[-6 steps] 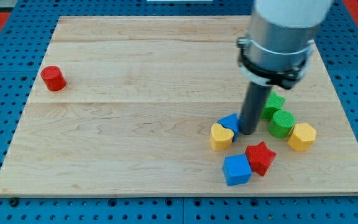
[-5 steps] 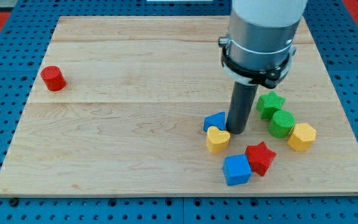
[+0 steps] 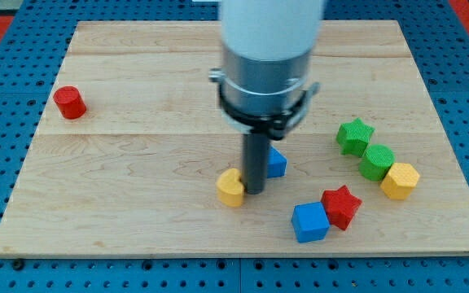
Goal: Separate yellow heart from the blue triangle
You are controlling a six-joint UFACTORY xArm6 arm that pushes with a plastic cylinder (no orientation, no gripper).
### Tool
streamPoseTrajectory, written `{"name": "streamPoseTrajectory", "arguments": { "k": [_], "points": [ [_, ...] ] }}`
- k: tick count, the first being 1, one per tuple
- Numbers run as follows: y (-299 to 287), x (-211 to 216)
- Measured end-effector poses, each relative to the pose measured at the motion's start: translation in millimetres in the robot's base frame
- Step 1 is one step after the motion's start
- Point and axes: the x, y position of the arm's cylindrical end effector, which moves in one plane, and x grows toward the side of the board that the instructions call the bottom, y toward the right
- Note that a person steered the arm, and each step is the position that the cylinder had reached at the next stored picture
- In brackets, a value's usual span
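The yellow heart point(image 3: 230, 188) lies on the wooden board point(image 3: 137, 122), below its middle. My tip point(image 3: 254, 191) stands right against the heart's right side. The blue triangle point(image 3: 276, 163) sits just right of the rod and a little higher, partly hidden by it. The rod stands between the two blocks.
A blue cube point(image 3: 309, 222) and a red star point(image 3: 341, 206) lie at the lower right. A green star point(image 3: 354, 135), a green cylinder point(image 3: 374, 161) and a yellow hexagon point(image 3: 400, 180) form a line at the right. A red cylinder point(image 3: 70, 102) sits at the far left.
My tip has swept left, pushing the yellow heart left. The blue triangle, first on the rod's left, is now on its right. The green cylinder and yellow hexagon have shifted slightly right; the other blocks have not moved.
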Motion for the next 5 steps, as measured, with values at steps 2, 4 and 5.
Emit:
{"name": "streamPoseTrajectory", "arguments": {
  "k": [2,4,5],
  "points": [
    [70,-46],
    [63,-14],
    [99,-7]
  ]
}}
